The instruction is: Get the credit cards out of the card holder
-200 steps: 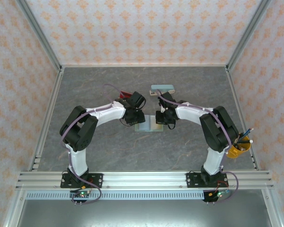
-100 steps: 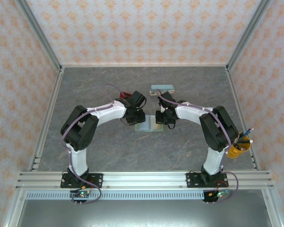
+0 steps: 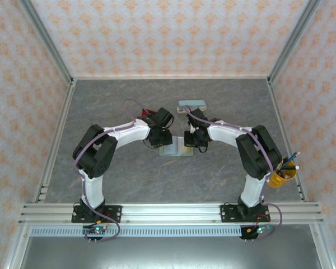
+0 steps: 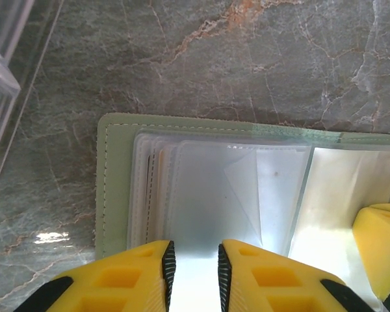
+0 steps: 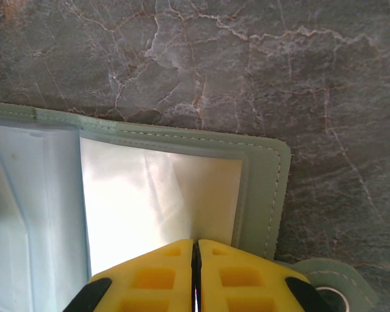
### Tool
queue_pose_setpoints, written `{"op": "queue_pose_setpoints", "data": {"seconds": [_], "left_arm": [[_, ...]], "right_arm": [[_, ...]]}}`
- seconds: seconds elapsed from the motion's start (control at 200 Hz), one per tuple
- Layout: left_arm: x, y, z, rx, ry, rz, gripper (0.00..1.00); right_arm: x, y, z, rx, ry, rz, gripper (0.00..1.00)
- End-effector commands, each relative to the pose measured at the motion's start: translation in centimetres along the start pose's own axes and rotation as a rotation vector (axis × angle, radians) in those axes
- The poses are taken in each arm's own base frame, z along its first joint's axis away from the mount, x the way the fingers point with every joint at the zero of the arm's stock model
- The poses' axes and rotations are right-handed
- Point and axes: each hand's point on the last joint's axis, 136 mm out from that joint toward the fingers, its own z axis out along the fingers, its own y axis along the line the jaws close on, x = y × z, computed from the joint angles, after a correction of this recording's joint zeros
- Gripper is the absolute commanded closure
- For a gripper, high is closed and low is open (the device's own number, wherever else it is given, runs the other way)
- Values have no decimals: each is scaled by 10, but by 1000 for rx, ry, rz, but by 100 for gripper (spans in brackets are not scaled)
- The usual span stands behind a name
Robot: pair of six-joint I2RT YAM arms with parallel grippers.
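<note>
The sage-green card holder [image 3: 176, 149] lies opened flat on the desk [image 3: 129, 179], its long axis running left to right near the middle; its clear sleeves [image 4: 234, 188] face up; its snap tab [image 5: 326, 289] sticks out from its right end. The left pincer [image 4: 192, 250] hangs over the holder's left panel, jaws parted by a narrow gap; the right pincer [image 5: 196, 250] is pressed together on the holder's right panel; a teal case [image 3: 191, 105] lies beyond the holder.
</note>
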Motion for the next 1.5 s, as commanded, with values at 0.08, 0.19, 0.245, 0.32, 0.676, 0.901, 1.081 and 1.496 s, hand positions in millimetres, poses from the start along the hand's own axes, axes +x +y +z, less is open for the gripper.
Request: {"op": "queue_pose_setpoints", "data": {"seconds": [0.08,0.19,0.245,0.32,0.676,0.901,1.081,1.496], "left_arm": [[-5,11,-17,-74,-55,31,72],[-1,12,-8,-77,-27,30,74],[-1,12,-7,-77,-27,29,74],[0,6,-6,-43,-15,35,75],[13,11,19,-47,58,18,75],[15,-15,15,88,79,30,79],[19,-35,11,196,109,46,81],[21,-43,17,250,126,24,77]], "right_arm": [[36,-29,32,99,131,31,90],[38,-29,34,96,141,32,90],[38,-30,35,97,143,35,90],[38,-29,35,97,142,34,90],[40,-29,38,96,154,38,90],[41,-29,38,96,157,36,90],[41,-28,39,93,158,38,90],[39,-21,35,54,143,43,90]]}}
